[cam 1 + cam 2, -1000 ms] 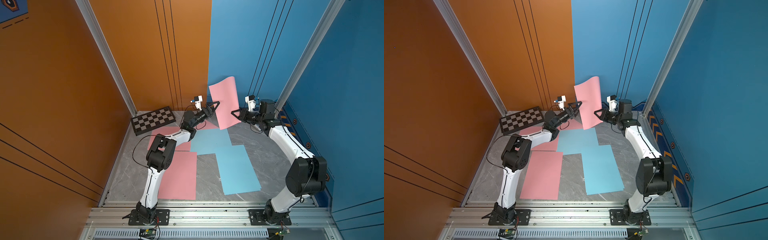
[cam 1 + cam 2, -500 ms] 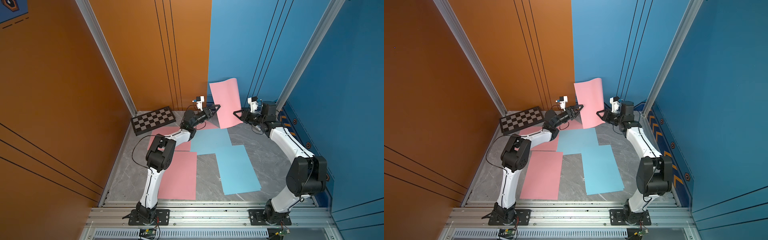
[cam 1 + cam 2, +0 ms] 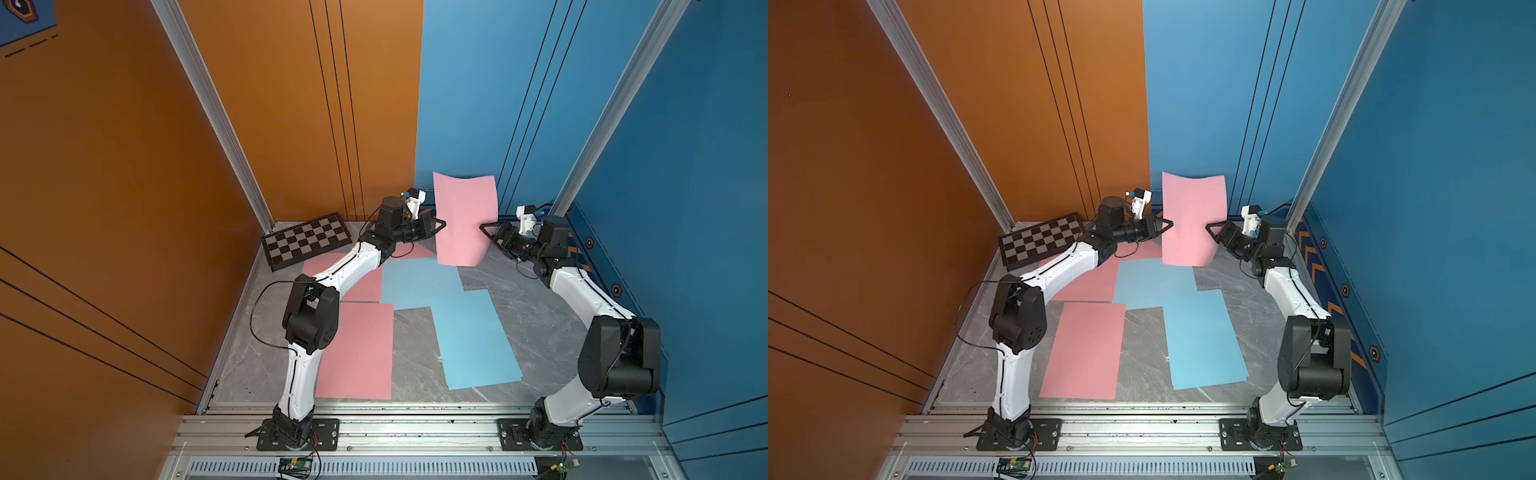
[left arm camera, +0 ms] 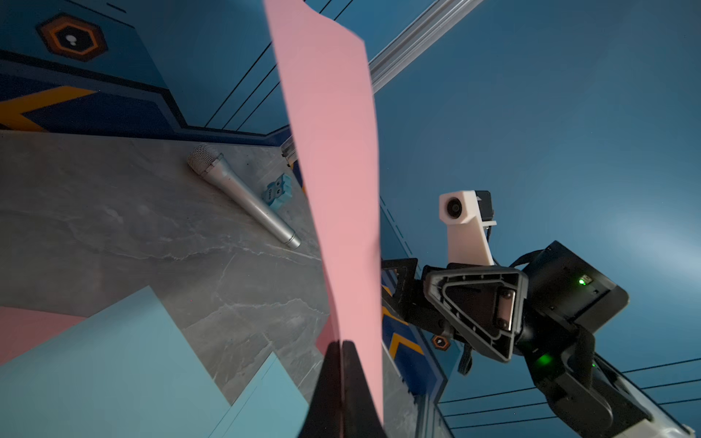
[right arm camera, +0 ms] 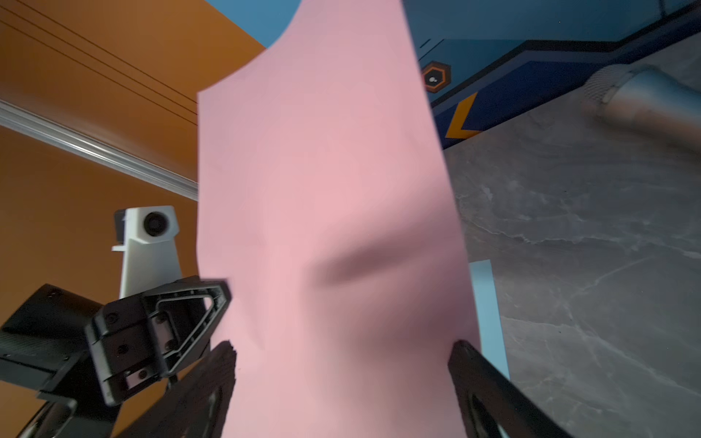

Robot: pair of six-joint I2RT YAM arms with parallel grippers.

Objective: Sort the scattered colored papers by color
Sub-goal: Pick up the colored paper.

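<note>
Noted one pink sheet (image 3: 465, 220) upright in mid-air, clear of the table (image 3: 540, 299), directly between the two grippers; top edge bowed, lower edge curling just above the papers underneath.

Pinched at the side edge facing it by the left gripper (image 4: 340, 350), closed tight on the paper; flanked at the opposite edge by the right gripper (image 5: 341, 350), jaws spread wide, clamping nothing; cannot say from the blurred right wrist view whether a fingertip brushes the sheet.

Judged very light, thin and floppy; only gently bowed for now; likely to swing, fold or slide out of a single-edge pinch. Best taken at an edge or corner, with a second pinch on the opposite edge if wanted flat; for those lying flat, expect to need an edge lifted first.

Below and behind the left gripper, toward its base: flat pink sheet (image 3: 357, 349) and second flat pink sheet (image 3: 368, 289), the latter partly under the arm. Below the gap between the grippers: two overlapping light-blue sheets (image 3: 415, 282) (image 3: 478, 336).

Behind the left gripper's wrist: checkered board (image 3: 305, 241). Beyond the held sheet from that gripper: microphone (image 4: 242, 201) beside a small blue block (image 4: 278, 195).
</note>
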